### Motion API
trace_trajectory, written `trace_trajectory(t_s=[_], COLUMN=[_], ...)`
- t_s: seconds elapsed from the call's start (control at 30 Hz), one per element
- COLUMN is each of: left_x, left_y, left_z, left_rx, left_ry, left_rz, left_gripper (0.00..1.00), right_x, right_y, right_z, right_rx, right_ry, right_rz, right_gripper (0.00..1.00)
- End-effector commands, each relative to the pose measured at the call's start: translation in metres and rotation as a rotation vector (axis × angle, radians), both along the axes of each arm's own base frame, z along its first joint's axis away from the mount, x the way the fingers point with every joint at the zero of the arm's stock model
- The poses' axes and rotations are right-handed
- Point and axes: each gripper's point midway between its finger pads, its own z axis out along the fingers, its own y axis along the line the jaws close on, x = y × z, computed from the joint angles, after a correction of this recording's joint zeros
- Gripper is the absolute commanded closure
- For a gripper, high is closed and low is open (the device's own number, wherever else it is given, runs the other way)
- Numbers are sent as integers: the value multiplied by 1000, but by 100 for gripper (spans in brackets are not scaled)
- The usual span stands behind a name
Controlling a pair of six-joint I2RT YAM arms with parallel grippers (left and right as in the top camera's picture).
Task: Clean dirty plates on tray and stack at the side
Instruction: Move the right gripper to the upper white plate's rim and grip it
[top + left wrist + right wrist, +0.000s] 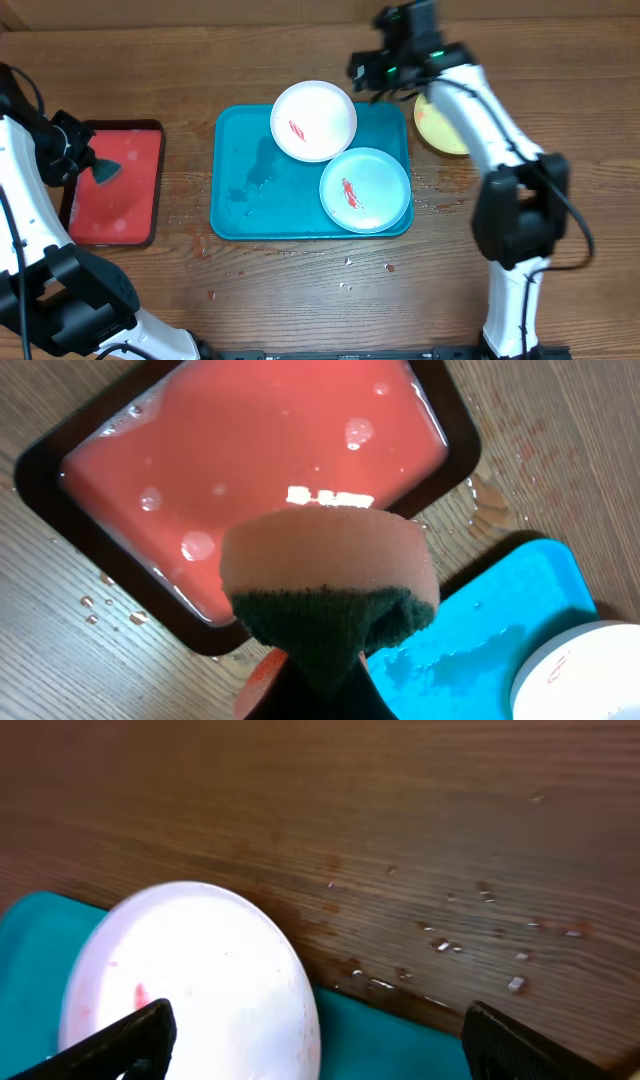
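White plate (313, 120): overhangs teal tray (240, 205) far rim. Right gripper (362, 78): jaws spread, just beside it. Left gripper (88, 165): pinching sponge (106, 172) over red tray (135, 215).

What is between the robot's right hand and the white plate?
Nothing I can see. The open right hand hovers right by the white plate, with only air between them.

Both arms: white shells, black joints.
Right arm (470, 110): black elbow block, black cable, green lights at wrist; right gripper (318, 1042) fingers (125, 1042) matte black. Left arm (25, 205): same build, thin black cable.
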Motion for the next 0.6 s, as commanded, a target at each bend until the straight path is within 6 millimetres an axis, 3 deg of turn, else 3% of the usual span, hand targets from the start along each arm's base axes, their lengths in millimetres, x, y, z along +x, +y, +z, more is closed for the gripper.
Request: trace_trajectory(t_s=[0.0, 0.13, 0.3, 0.57], left_x=[6, 9, 13, 16], left_y=[-6, -12, -17, -22], left_z=[7, 7, 8, 8], left_rx=[11, 13, 15, 16], left_ry=[-26, -29, -33, -35], left_rz=[-51, -69, -86, -100], left_gripper=[96, 96, 96, 96], right_x=[9, 1, -5, -8], right_y=[1, 22, 32, 33], right_z=[-40, -68, -76, -78], right_rx=[-122, -162, -169, -167], right_ry=[-4, 12, 25, 39], right_rz=[-15, 66, 89, 89], right_gripper=[7, 12, 34, 87])
